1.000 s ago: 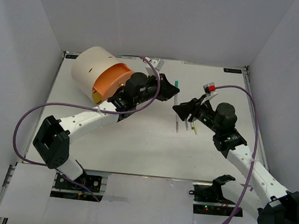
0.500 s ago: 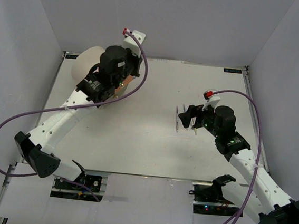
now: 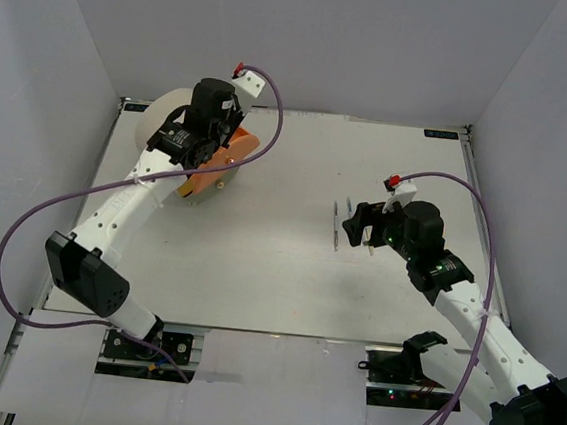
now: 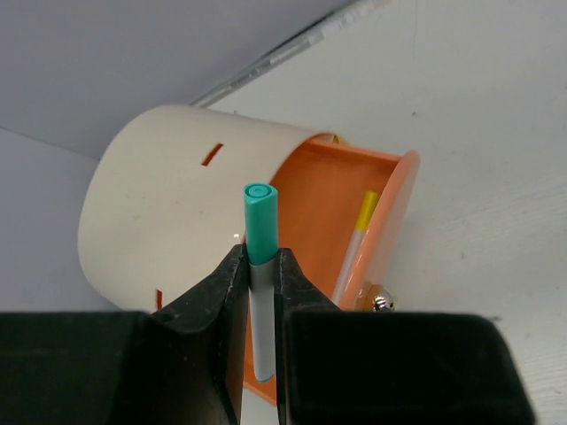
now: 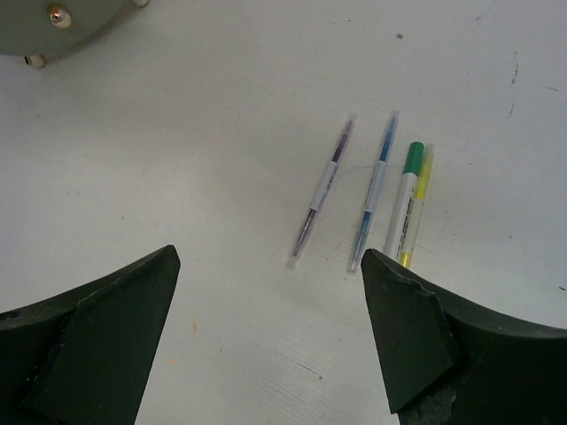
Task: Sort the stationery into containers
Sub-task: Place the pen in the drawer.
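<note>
Over by the cream organizer (image 4: 168, 177), our left claw (image 4: 257, 266) is closed on a teal-capped marker (image 4: 259, 217), poised near the open orange drawer (image 4: 400, 204) where a yellow pen (image 4: 359, 235) lies. Released off-centre, we judge it could strike the rim and roll onto the table (image 5: 177, 133). Our right claw (image 5: 268, 266) hangs wide open, empty, above loose pens (image 5: 376, 189) — the green marker (image 5: 404, 199) and its yellow neighbour (image 5: 422, 190) touch, so one pinch might take both.

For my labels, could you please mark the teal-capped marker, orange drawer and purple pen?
teal-capped marker (image 4: 259, 217), left wrist, cap
orange drawer (image 4: 312, 202), left wrist, inside wall
purple pen (image 5: 324, 186), right wrist, label
</note>
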